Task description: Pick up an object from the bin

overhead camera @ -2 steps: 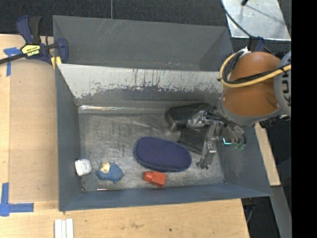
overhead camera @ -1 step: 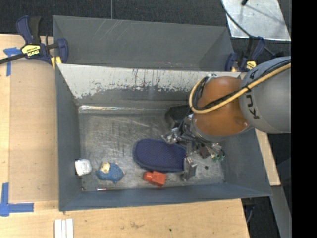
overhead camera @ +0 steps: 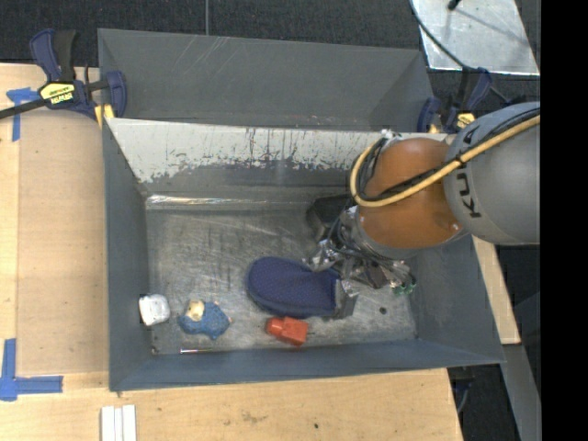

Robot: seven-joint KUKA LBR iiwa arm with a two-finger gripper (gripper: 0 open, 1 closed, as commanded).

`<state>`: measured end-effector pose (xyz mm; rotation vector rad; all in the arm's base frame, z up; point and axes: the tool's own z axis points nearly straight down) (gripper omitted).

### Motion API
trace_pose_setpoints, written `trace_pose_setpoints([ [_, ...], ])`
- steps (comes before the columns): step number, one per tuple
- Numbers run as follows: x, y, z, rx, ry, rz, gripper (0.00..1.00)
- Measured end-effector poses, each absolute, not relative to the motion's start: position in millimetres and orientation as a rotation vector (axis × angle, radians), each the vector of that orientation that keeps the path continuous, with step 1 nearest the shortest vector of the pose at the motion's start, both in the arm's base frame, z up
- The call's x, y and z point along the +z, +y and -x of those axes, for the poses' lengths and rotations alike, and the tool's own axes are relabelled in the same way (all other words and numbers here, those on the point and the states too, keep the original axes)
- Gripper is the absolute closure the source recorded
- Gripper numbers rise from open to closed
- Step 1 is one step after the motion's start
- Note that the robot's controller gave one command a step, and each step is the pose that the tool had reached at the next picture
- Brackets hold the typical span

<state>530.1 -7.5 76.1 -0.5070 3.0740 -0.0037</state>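
Tool (overhead camera: pixel 342 283) low at right end of dark blue rounded pouch (overhead camera: pixel 287 286); small red block (overhead camera: pixel 288 330) just beside pouch.

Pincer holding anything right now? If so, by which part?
Cannot tell. The pincer sits at the right end of the dark blue, rounded soft object, but a hold on it isn't visible.

One each: navy pouch (overhead camera: pixel 287 288), red block (overhead camera: pixel 287 330), toy (overhead camera: pixel 204 319), cap (overhead camera: pixel 153 310)
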Motion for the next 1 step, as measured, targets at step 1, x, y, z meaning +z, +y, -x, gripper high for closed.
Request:
trace_pose_setpoints([
  [1, 201.0, 31.5, -506.8, -0.001, 3.043, 0.737, 1.0],
])
